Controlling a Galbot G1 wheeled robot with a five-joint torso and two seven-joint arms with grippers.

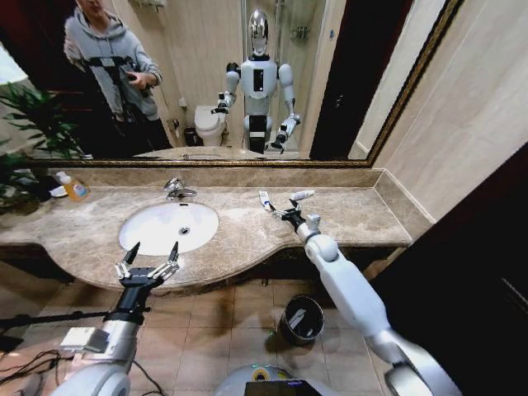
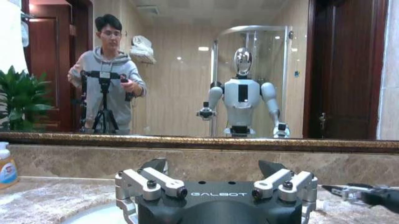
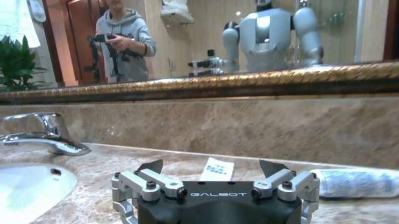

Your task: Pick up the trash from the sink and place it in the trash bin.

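The right end effector (image 1: pixel 286 211), fingers spread wide and empty, hovers over the beige-brown marble surface (image 1: pixel 346 216) at the 3 o'clock side of the white oval porcelain sink (image 1: pixel 168 227). A flat white packet (image 3: pixel 216 169) and a white tube (image 3: pixel 355 182) lie just beyond it. The left end effector (image 1: pixel 152 262), also wide, hangs off the front edge at 6 o'clock. The dark glossy round trash bin (image 1: pixel 300 320) stands on the tiled floor below.

Lighting: warm, even indoor light; ceiling lamp reflections show as small bright spots in the mirror (image 2: pixel 187 70).
Glare: soft sheen on the sink (image 1: pixel 169 227) beyond the left end effector (image 1: pixel 153 250); bright highlights on the faucet (image 3: pixel 44 135).
Shadows: floor below the tabletop (image 1: pixel 247 231) is dim; dark corner beside the right arm.
Distortion: head view bends strongly at its edges.
Focus: white tube (image 3: pixel 358 183) beside the right end effector (image 3: pixel 212 167) slightly soft.
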